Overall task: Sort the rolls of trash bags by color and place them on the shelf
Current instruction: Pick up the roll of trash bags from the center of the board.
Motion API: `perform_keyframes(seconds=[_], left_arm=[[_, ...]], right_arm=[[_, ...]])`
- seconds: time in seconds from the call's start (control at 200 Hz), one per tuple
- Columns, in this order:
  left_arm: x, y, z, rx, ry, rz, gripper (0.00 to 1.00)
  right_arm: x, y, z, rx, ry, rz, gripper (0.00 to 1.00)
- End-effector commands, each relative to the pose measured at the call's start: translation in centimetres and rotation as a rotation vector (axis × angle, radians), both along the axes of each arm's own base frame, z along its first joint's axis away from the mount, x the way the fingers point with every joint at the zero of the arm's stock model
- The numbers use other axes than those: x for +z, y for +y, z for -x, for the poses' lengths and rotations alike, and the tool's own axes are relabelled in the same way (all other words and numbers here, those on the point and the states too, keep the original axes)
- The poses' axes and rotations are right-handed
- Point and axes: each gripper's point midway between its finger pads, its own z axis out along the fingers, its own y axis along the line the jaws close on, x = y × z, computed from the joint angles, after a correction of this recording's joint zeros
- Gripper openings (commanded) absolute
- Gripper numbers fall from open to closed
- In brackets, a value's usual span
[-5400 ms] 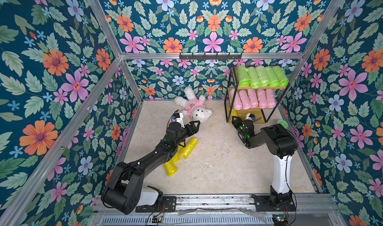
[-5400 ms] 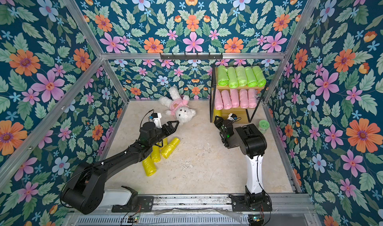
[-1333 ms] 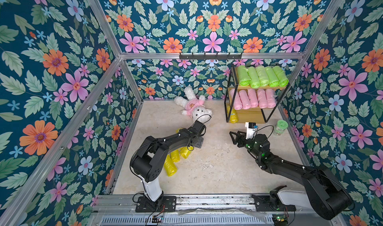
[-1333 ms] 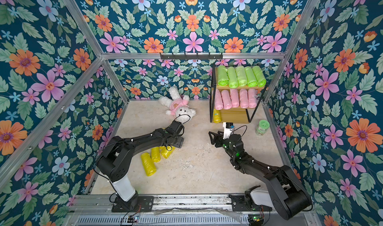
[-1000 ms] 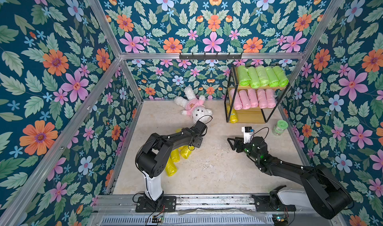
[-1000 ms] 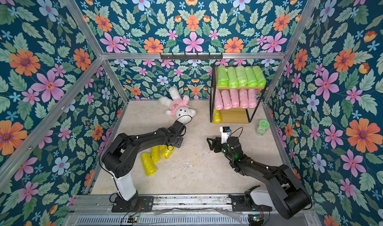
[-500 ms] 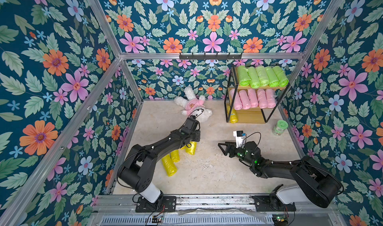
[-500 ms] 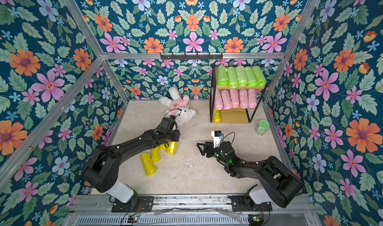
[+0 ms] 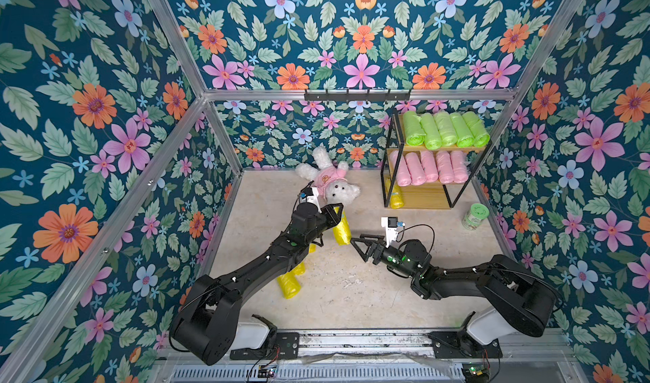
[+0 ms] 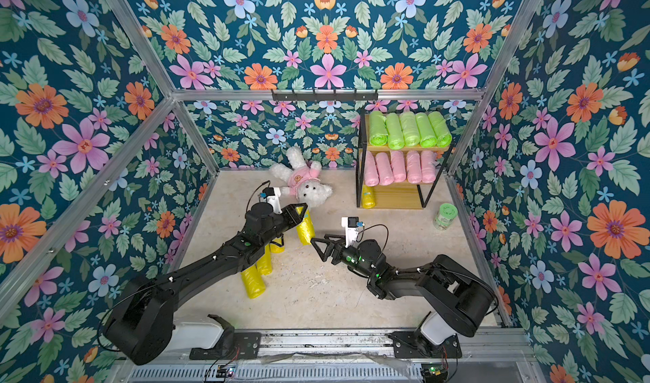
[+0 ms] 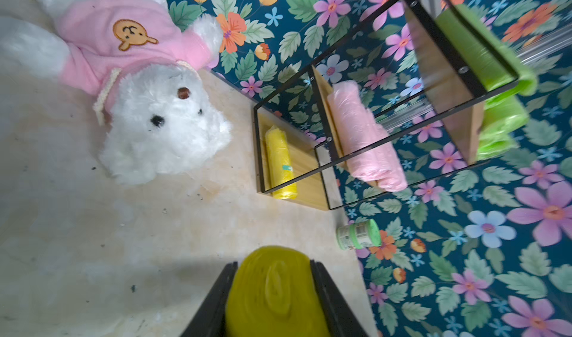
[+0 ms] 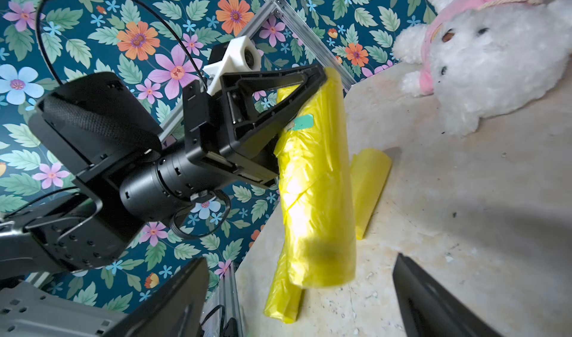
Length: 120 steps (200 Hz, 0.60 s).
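my left gripper (image 9: 337, 210) is clamped on the top end of a crinkly yellow trash bag roll (image 9: 341, 230) with a teal sticker. the roll hangs roughly upright mid-frame in both top views, below the plush toy (image 9: 338, 191). my right gripper (image 9: 358, 248) is just beside it, jaws spread.

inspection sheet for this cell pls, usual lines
surface: beige floor, dark specks
job's things: shelf has five green rolls on top, five pink rolls mid, one yellow roll at bottom; more yellow rolls on floor under left arm
clutter: plush bear, green jar
grippers: left gripper shut on held yellow roll; right gripper open, empty, facing it
cables: right camera lead loops free
surroundings: floral walls, black hook rail
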Motion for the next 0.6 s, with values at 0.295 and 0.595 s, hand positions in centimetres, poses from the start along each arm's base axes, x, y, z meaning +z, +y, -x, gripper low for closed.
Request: perform_keyframes(seconds=[0.295, 0.595], left_arm=[[5.5, 0.4, 1.1, 0.039, -0.088, 0.405, 0.30], [5.6, 0.0, 1.4, 0.028, -0.083, 0.445, 0.29]], right_arm=[[2.5, 1.5, -1.1, -0.022, -0.008, -0.110, 0.90], [3.9, 2.4, -1.2, -0.011, -0.022, -0.159, 0.68]])
